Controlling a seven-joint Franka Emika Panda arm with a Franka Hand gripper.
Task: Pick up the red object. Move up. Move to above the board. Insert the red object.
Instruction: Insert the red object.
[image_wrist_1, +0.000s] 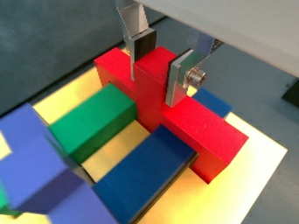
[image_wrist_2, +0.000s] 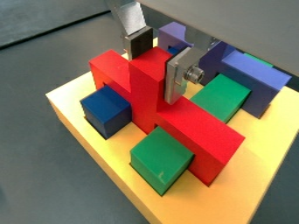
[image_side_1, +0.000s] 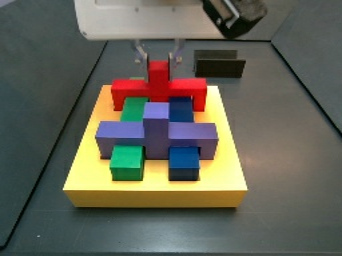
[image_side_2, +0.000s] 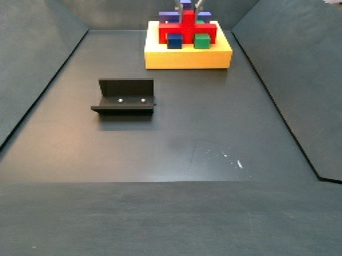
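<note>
The red object (image_wrist_1: 208, 133) (image_wrist_2: 193, 131) lies low in the yellow board (image_wrist_1: 251, 188) (image_wrist_2: 87, 131), with its raised centre stub standing up. My gripper (image_wrist_1: 158, 79) (image_wrist_2: 156, 77) straddles that stub, a silver finger pressed flat against each side, shut on it. In a side view the red object (image_side_1: 131, 92) sits at the board's (image_side_1: 154, 195) far edge under the gripper (image_side_1: 156, 62), behind the purple block (image_side_1: 158, 127). From the far side view, the board (image_side_2: 187, 58) and red object (image_side_2: 173, 37) look small at the back of the floor.
Green blocks (image_wrist_1: 93, 118) (image_wrist_2: 162, 157) and blue blocks (image_wrist_1: 146, 171) (image_wrist_2: 107, 107) fill recesses beside the red object. The dark fixture (image_side_1: 219, 64) (image_side_2: 124, 97) stands on the grey floor away from the board. Dark walls enclose the floor.
</note>
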